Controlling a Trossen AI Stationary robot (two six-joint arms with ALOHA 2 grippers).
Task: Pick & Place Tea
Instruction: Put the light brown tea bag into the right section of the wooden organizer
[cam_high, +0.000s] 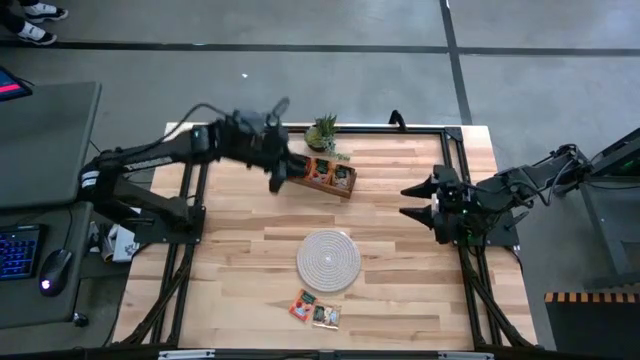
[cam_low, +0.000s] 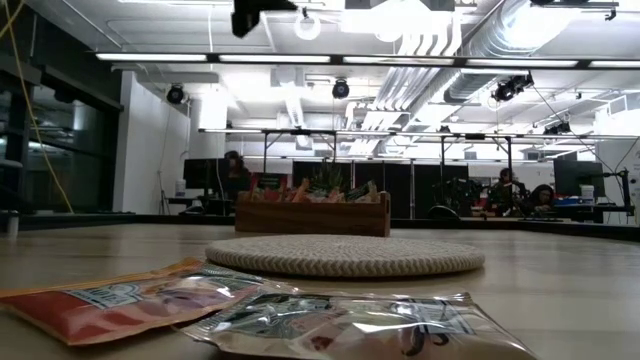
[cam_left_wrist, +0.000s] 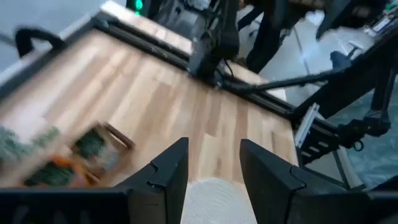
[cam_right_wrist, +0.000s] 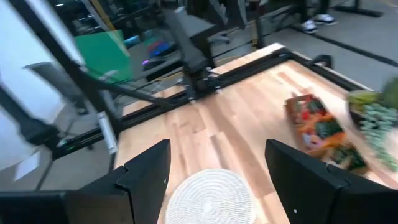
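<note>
Dark, parted and empty, my left pincer (cam_high: 279, 183) hangs by the tray (cam_high: 325, 177), which already holds tea. My right pincer (cam_high: 412, 200) waits wide, empty. Two sachets (cam_high: 315, 310) lie in front of the mat (cam_high: 328, 261), at the surface's (cam_high: 400, 300) near edge; I'd descend squarely, pinching one only.

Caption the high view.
Left gripper open beside the wooden tray; two tea sachets lie below the woven mat.
</note>
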